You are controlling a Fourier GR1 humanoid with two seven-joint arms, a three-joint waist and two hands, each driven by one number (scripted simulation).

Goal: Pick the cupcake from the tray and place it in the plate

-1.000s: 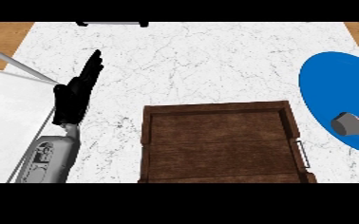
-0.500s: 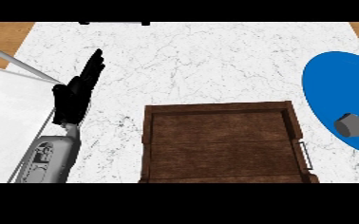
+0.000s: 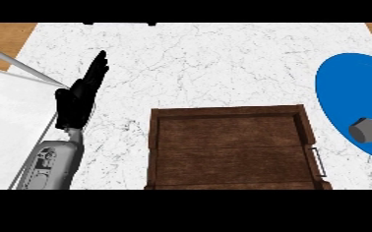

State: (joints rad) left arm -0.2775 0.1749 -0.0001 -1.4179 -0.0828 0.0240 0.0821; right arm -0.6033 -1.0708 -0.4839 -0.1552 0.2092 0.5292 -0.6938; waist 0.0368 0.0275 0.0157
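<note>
Left hand [image 3: 81, 96] resting at left, fingers straight, holding nothing. Right hand out of view. Tray [image 3: 232, 150] shows no cupcake. Grey object [image 3: 362, 130] on plate [image 3: 341, 88], possibly cupcake; confirm upright, centred.

only the left arm shows. its forearm [image 3: 49, 167] is a light grey, smooth, rounded casing, wider toward the lower edge. on the casing's upper face sits a darker grey recessed panel with small round marks that look like screws or fittings; the detail is too small to tell more. a narrow dark grey wrist joins the casing to the left hand [image 3: 75, 103]. the hand is matte black all over, with a broad palm, long slim fingers tapering to thin tips, and a shorter, thicker thumb. no cables or printed markings can be made out.
</note>
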